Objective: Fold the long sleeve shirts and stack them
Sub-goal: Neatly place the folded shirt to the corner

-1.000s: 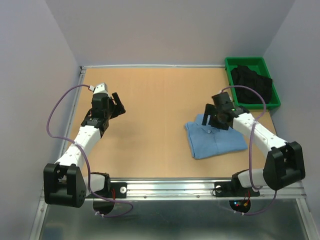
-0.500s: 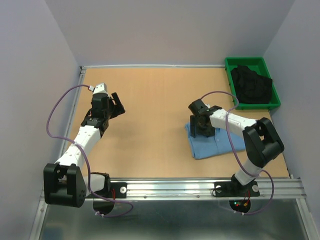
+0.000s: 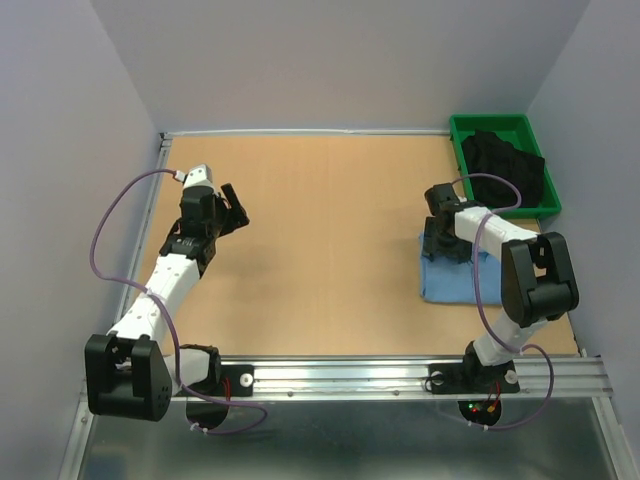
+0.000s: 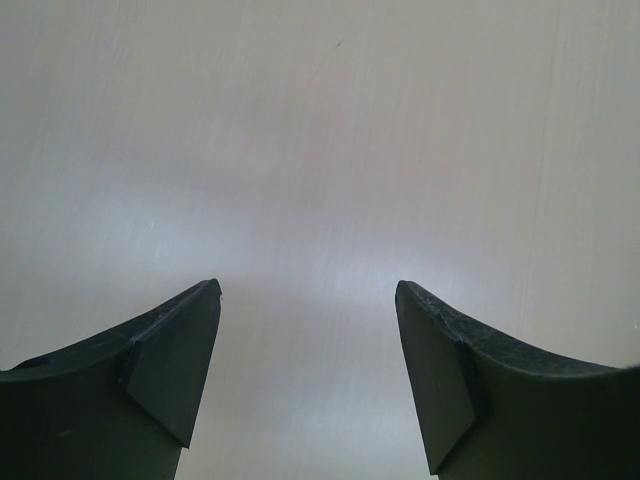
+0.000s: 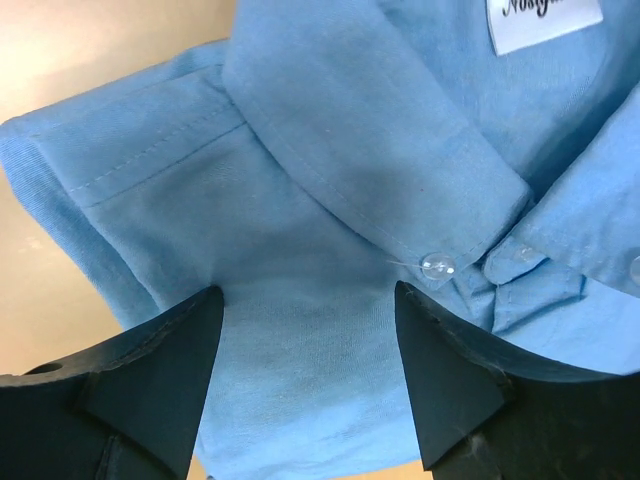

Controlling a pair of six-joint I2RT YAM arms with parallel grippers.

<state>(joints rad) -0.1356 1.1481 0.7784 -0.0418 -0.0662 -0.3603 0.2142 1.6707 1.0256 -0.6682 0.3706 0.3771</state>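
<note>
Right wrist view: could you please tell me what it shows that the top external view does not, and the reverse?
Only the right wrist view shows the collar, a clear button and a white label. Only the top external view shows the green bin with dark clothes in it, and the left gripper, open above the table. Both show the folded blue shirt with the right gripper open over it.
</note>
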